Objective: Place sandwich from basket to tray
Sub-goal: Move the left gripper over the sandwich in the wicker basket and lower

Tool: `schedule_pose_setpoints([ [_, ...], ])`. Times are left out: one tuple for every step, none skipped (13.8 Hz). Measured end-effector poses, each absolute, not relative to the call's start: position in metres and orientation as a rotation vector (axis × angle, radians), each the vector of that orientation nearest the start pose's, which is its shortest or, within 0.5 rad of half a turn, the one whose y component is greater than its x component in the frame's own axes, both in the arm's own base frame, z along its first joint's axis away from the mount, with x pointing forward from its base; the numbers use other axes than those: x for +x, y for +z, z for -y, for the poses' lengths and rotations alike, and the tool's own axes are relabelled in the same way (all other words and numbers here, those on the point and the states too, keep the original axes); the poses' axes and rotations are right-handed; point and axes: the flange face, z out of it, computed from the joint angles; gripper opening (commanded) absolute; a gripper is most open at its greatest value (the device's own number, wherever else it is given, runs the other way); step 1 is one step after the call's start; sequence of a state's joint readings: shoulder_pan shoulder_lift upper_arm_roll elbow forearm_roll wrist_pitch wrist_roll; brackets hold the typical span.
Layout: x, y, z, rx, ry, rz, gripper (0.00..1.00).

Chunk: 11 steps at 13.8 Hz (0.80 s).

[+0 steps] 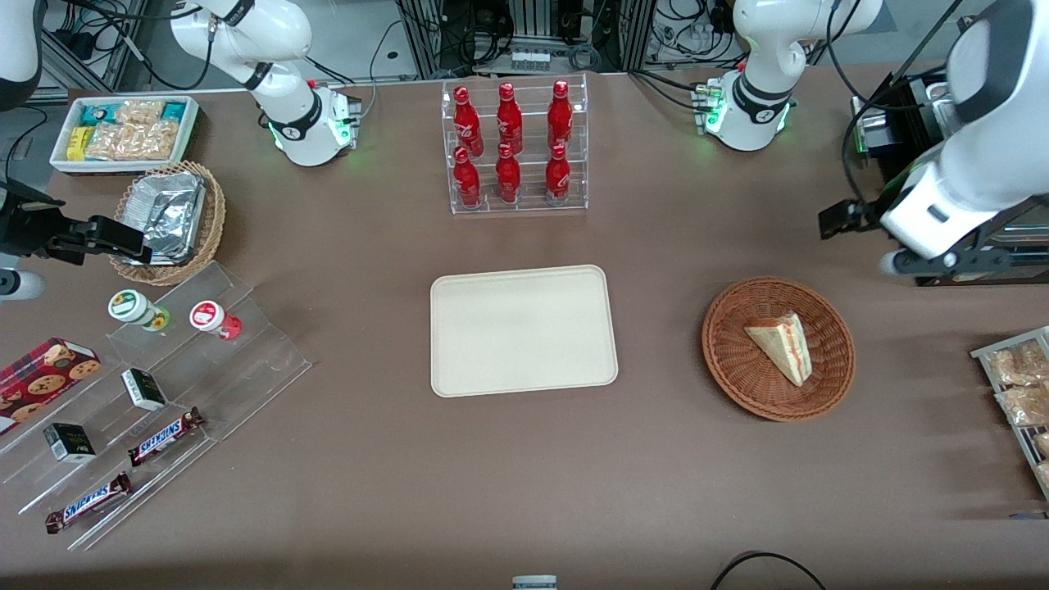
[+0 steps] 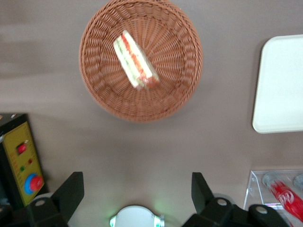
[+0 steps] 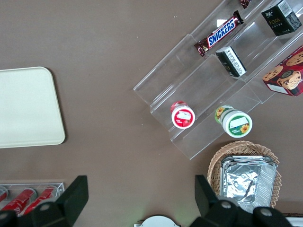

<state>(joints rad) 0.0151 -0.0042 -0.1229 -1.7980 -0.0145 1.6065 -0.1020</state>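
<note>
Nearest you, the round reddish-brown woven wicker basket [image 1: 778,348] holds the triangular pale-bread sandwich [image 1: 781,347] with red filling, at three o'clock from the flat cream-beige rectangular tray [image 1: 523,329]; your left arm's gripper [image 2: 137,191] hangs above bare table near the basket, fingers [image 2: 71,189] spread apart, gripping nothing.

- A robotics lab dressed as a snack shop.
- Two white arm bases [image 1: 315,131] with green lights are bolted to a brown surface [image 1: 524,492].
- Cables and metal framing [image 1: 533,33] line the edge farthest from the front camera.
- Clear display racks hold red bottles [image 1: 508,139] and chocolate bars [image 1: 164,437].
- A control box with red buttons [image 2: 21,165] sits by the working arm.
</note>
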Motion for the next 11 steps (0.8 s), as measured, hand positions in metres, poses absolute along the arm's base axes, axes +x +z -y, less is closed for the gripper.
schedule_pose_setpoints([
  [0.539, 0.501, 0.06, -3.125, 0.274, -0.006, 1.0],
  [0.539, 0.481, 0.06, -3.128, 0.258, -0.005, 1.0],
  [0.539, 0.463, 0.06, -3.131, 0.24, -0.004, 1.0],
  [0.539, 0.445, 0.06, -3.134, 0.221, -0.003, 1.0],
  [0.539, 0.428, 0.06, -3.138, 0.197, -0.002, 1.0],
  [0.538, 0.413, 0.059, -3.142, 0.174, 0.0, 1.0],
  [0.538, 0.398, 0.058, -3.145, 0.155, 0.003, 1.0],
  [0.537, 0.385, 0.057, -3.147, 0.142, 0.006, 1.0],
  [0.537, 0.374, 0.056, -3.149, 0.132, 0.009, 1.0],
  [0.536, 0.365, 0.055, -3.151, 0.12, 0.021, 1.0],
  [0.536, 0.358, 0.052, -3.152, 0.108, 0.063, 1.0],
])
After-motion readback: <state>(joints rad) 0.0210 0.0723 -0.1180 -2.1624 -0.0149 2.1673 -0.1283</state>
